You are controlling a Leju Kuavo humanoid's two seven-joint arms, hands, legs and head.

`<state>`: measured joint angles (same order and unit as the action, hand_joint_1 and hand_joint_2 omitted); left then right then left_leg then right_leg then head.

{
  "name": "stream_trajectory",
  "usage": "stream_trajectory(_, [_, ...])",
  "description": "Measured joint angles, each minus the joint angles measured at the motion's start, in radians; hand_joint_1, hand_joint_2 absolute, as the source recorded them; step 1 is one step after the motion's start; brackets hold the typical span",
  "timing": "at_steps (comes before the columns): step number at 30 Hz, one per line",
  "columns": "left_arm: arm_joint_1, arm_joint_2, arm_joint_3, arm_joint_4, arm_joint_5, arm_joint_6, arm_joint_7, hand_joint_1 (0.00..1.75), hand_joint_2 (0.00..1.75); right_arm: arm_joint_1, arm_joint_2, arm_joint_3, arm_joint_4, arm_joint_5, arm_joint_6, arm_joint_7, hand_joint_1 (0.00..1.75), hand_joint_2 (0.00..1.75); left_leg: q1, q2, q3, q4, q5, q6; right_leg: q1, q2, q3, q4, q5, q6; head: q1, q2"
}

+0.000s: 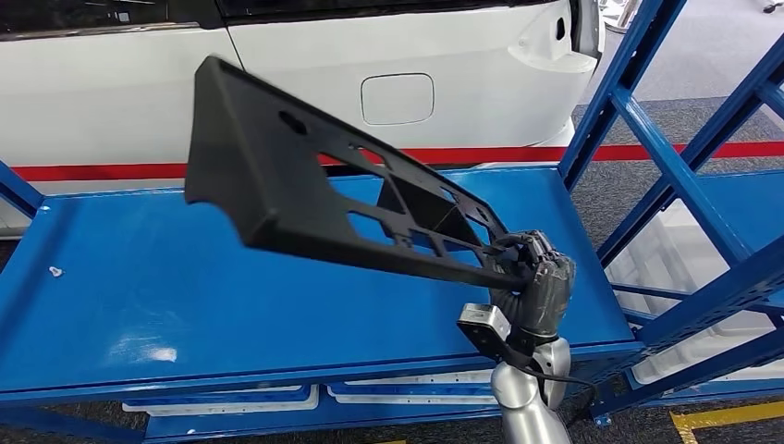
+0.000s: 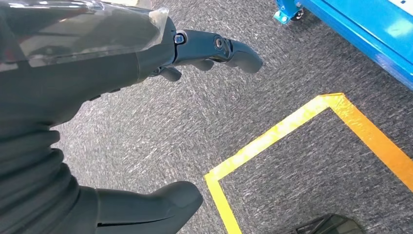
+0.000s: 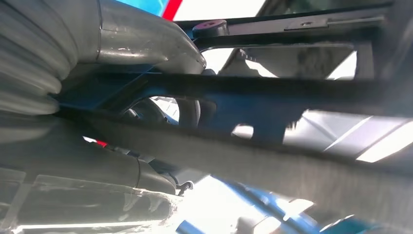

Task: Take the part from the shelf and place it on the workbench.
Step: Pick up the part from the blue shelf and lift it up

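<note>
**Long part, one-corner grip, nothing set down yet**

While I hold the black part [image 1: 324, 194] by its near right corner alone, most of its length juts out to the far left, tilted above the blue workbench [image 1: 139, 296] and touching nothing. My right hand [image 1: 534, 277] has its fingers wrapped around that corner rib. My left hand [image 2: 195, 53] hangs by the grey carpet [image 2: 272, 68], fingers apart and holding nothing. The danger, as I judge it, is leverage: the unsupported far end could twist the part in my fingers or swing down and strike the bench edge first. The blue shelf frame [image 1: 666, 157] stands just to the right, so a careless turn might clip it.
</note>
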<state>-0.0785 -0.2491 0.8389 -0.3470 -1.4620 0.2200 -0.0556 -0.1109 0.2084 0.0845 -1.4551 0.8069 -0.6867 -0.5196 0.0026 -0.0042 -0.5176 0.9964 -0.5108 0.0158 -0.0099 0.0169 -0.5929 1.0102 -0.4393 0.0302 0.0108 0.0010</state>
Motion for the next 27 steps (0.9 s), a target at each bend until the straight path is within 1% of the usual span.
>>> stream_trajectory(2, [-0.002, 0.0, -0.004, 0.001, 0.0, 0.001, 0.001, 0.0, 1.75, 0.012, 0.001, -0.002, -0.028, -0.038, 0.002, -0.002, 1.75, 1.75, 0.0, 0.0, 0.0, 0.0, 0.0, 0.0, 0.0, 0.0, 0.0, 0.0, 0.0, 0.0, 0.0, 0.0])
stream_trajectory(6, [-0.005, 0.0, -0.01, 0.003, 0.0, 0.004, 0.0, 0.0, 1.75, 0.046, -0.014, 0.019, -0.094, -0.25, 0.015, -0.008, 1.75, 1.75, 0.0, -0.001, 0.0, 0.0, 0.0, 0.0, 0.0, -0.001, 0.0, 0.0, 0.0, 0.0, 0.0, 0.0])
stream_trajectory(8, [-0.005, 0.001, -0.01, 0.005, 0.0, 0.006, -0.001, 0.0, 1.75, 0.058, -0.023, 0.029, -0.122, -0.298, 0.02, -0.008, 1.75, 1.75, 0.0, 0.0, -0.001, 0.0, 0.0, 0.0, 0.0, 0.0, 0.0, 0.0, 0.0, 0.0, 0.0, 0.0])
stream_trajectory(16, [-0.006, 0.001, -0.011, 0.009, 0.002, 0.016, -0.002, 0.0, 1.75, 0.091, -0.049, 0.058, -0.196, -0.335, 0.015, -0.01, 1.75, 1.75, 0.0, 0.0, -0.001, 0.0, -0.001, 0.0, 0.0, 0.0, 0.0, 0.0, 0.0, 0.0, 0.0, 0.0])
stream_trajectory(27, [-0.003, 0.001, -0.001, 0.017, 0.048, 0.031, -0.008, 0.0, 1.75, 0.095, -0.065, 0.08, -0.202, -0.361, 0.01, -0.007, 1.75, 1.75, -0.001, 0.0, -0.001, 0.001, -0.001, 0.001, -0.002, -0.001, 0.0, 0.0, 0.0, 0.0, 0.0, 0.0])
